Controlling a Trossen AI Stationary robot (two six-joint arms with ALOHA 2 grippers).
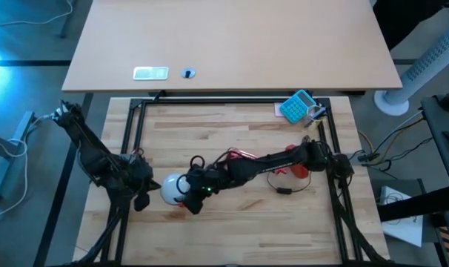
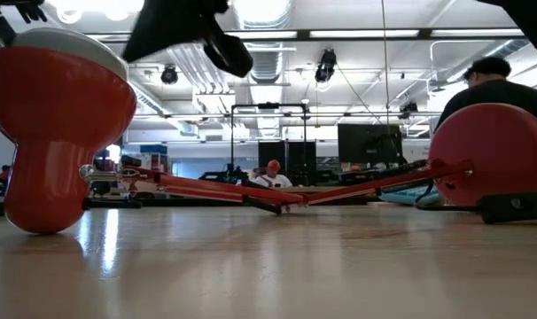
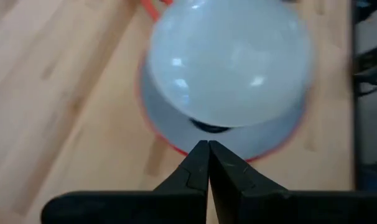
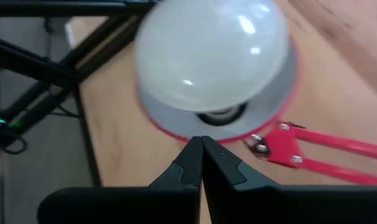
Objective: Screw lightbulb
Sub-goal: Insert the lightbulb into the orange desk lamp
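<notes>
The lightbulb (image 3: 229,59), a smooth white rounded glass dome, is sitting in the mouth of the red cone-shaped metal lamp shade (image 3: 167,134) with its pale inner lining, and its narrow base is apparently reaching into the dark socket at the shade's centre, though the dome is hiding most of that joint. In the high view the bulb (image 1: 171,187) is showing as a white disc on the pale wooden plank tabletop (image 1: 239,230), left of centre, between the two arms.

Starting at the left, the left gripper (image 1: 141,199) is hanging just beside the bulb on its left side, and in the left wrist view its jaws are pressed together in front of the shade's rim, touching nothing.

Moving right, the right gripper (image 1: 191,202) is reaching across from the right edge of the tabletop and is sitting just beside the bulb; its jaws are likewise pressed together, pinching nothing, close to the shade's rim.

Further right, the lamp's thin red jointed arm (image 4: 325,149) is running toward the round red lamp base (image 2: 490,155), which is resting on the tabletop. A turquoise calculator (image 1: 296,106) is lying near the far right corner.
</notes>
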